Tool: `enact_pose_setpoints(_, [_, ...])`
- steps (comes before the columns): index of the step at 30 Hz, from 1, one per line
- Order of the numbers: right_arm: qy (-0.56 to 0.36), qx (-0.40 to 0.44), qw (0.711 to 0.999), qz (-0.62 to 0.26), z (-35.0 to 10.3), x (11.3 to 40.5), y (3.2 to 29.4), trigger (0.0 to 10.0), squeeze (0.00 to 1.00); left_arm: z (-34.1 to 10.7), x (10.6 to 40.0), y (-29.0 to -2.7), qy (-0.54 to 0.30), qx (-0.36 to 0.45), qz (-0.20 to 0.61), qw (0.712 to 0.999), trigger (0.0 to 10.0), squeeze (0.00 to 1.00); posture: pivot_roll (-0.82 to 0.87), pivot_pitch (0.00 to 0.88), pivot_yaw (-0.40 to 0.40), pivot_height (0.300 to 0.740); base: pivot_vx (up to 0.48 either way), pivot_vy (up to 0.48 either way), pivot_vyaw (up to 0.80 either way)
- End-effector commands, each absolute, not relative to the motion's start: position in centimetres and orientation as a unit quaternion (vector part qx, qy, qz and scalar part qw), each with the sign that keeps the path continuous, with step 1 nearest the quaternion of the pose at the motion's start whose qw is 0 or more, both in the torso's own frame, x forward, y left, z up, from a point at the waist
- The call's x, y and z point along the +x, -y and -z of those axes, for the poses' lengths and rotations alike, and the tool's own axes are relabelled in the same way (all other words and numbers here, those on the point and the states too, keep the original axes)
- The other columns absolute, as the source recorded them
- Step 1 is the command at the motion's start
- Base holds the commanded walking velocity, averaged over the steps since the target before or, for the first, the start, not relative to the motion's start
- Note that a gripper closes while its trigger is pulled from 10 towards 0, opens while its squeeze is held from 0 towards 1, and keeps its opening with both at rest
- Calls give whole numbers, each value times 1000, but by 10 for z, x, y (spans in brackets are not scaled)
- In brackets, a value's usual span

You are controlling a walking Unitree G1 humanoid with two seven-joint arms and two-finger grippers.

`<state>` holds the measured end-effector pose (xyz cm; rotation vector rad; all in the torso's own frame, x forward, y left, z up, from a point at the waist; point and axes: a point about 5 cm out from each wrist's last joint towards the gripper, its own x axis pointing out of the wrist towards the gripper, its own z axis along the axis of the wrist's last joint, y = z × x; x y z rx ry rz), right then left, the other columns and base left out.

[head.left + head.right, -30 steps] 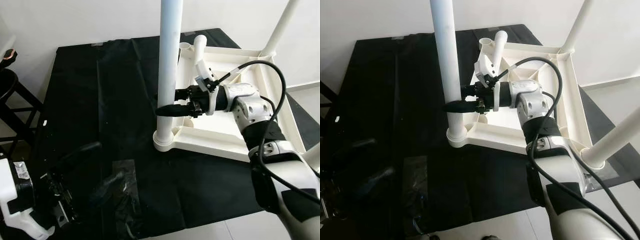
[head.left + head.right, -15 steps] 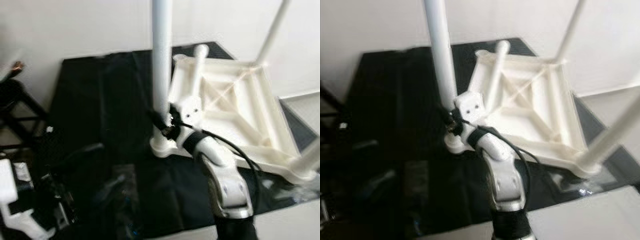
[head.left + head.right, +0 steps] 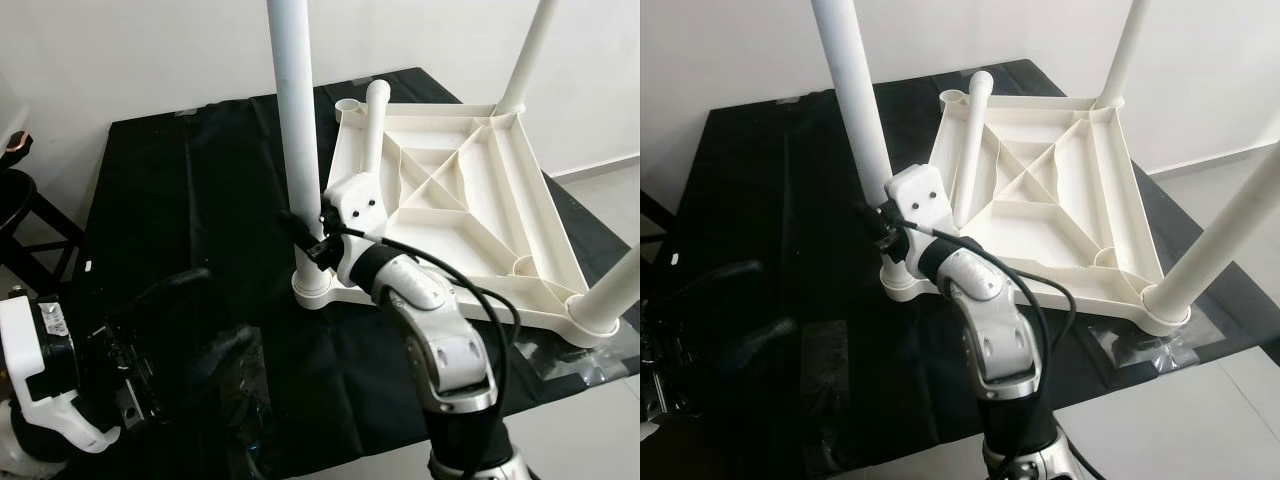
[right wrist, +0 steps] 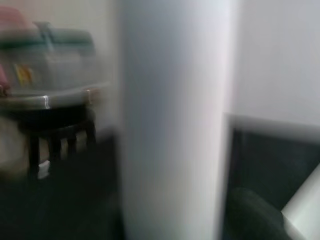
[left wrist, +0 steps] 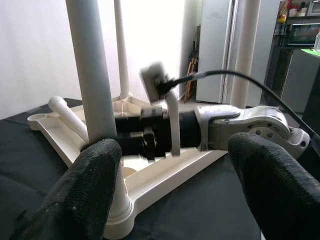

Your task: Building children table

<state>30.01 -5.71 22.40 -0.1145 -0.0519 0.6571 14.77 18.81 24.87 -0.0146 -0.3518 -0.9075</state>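
A black sheet [image 3: 180,180] covers the worktop, and on it a white children's table [image 3: 470,200] lies upside down, underside ribs showing. Three white legs stand upright in its corner sockets; the near-left leg [image 3: 295,150] rises from the corner closest to the robot. A fourth leg [image 3: 372,130] lies loose, slanted across the table's far-left corner beside an open socket [image 3: 347,105]. The right gripper [image 3: 305,235] reaches to the near-left leg low on its shaft, black fingers against it; whether they clasp it cannot be told. The left gripper [image 5: 175,185], short of the table, hangs with fingers spread wide, holding nothing.
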Motion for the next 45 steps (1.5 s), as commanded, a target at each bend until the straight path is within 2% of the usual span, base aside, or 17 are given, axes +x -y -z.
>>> enact_pose_setpoints(1, [13, -46, 943, -328, -220, 299, 56, 10000, 1000, -246, 149, -188, 158, -2, 439, 884, 10000, 0, 65, 155, 26, 740, 0, 0, 0])
enact_pose_setpoints(3, [54, -66, 903, -421, -236, 312, 62, 10000, 1000, -246, 147, -187, 158, -3, 440, 884, 10000, 0, 50, 171, 12, 740, 0, 0, 0])
enact_pose_setpoints(4, [54, -66, 903, -421, -236, 312, 62, 10000, 1000, -246, 147, -187, 158, -3, 440, 884, 10000, 0, 50, 171, 12, 740, 0, 0, 0])
enact_pose_setpoints(6, [72, -110, 840, -526, -244, 324, 76, 10000, 949, -245, 146, -186, 156, -6, 440, 884, 10000, 0, 55, 175, 13, 740, 0, 0, 0])
enact_pose_setpoints(8, [72, -110, 840, -526, -244, 324, 76, 10000, 949, -245, 146, -186, 156, -6, 440, 884, 10000, 0, 55, 175, 13, 740, 0, 0, 0])
enact_pose_setpoints(9, [69, -136, 813, -562, -245, 330, 81, 10000, 0, -245, 146, -186, 156, -6, 440, 884, 10000, 0, 61, 174, 15, 740, 0, 0, 0])
enact_pose_setpoints(11, [64, -130, 783, -605, -250, 343, 87, 10000, 0, -246, 144, -186, 154, -4, 438, 885, 10000, 0, 75, 177, 15, 740, 0, 0, 0])
enact_pose_setpoints(21, [56, -77, 752, -652, -265, 358, 84, 10000, 0, -247, 140, -186, 149, -2, 436, 888, 10000, 0, 91, 180, 17, 740, 0, 0, 0])
enact_pose_setpoints(22, [50, -74, 746, -660, -264, 358, 84, 2078, 0, -247, 139, -187, 148, -1, 435, 888, 10000, 0, 97, 181, 14, 740, 0, 0, 0])
enact_pose_setpoints(24, [50, -74, 746, -660, -264, 358, 84, 2078, 0, -247, 139, -187, 148, -1, 435, 888, 10000, 0, 97, 181, 14, 740, 0, 0, 0])
enact_pose_setpoints(25, [45, -73, 734, -674, -263, 359, 84, 0, 0, -247, 138, -187, 148, -2, 434, 888, 10000, 0, 97, 181, 12, 740, 0, 0, 0])
enact_pose_setpoints(30, [43, -69, 704, -705, -259, 364, 89, 0, 0, -246, 137, -186, 147, -4, 434, 889, 10000, 0, 88, 180, 10, 740, 0, 0, 0])
enact_pose_setpoints(33, [44, -68, 714, -695, -258, 366, 92, 0, 0, -246, 137, -185, 147, -5, 434, 889, 10000, 0, 83, 180, 9, 740, 0, 0, 0])
enact_pose_setpoints(41, [56, -55, 791, -607, -244, 364, 104, 0, 0, -244, 138, -186, 147, -6, 432, 890, 10000, 0, 62, 187, -7, 740, 0, 0, 0])
enact_pose_setpoints(43, [36, -37, 859, -509, -221, 349, 98, 0, 0, -244, 138, -186, 147, -6, 431, 890, 10000, 0, 58, 187, -14, 740, 0, 0, 0])
enact_pose_setpoints(44, [36, -37, 859, -509, -221, 349, 98, 0, 0, -244, 138, -186, 147, -6, 431, 890, 10000, 0, 58, 187, -14, 740, 0, 0, 0])
enact_pose_setpoints(45, [12, -94, 931, -354, -199, 338, 93, 0, 0, -244, 139, -186, 147, -6, 431, 890, 10000, 0, 44, 191, -6, 740, 0, 0, 0])
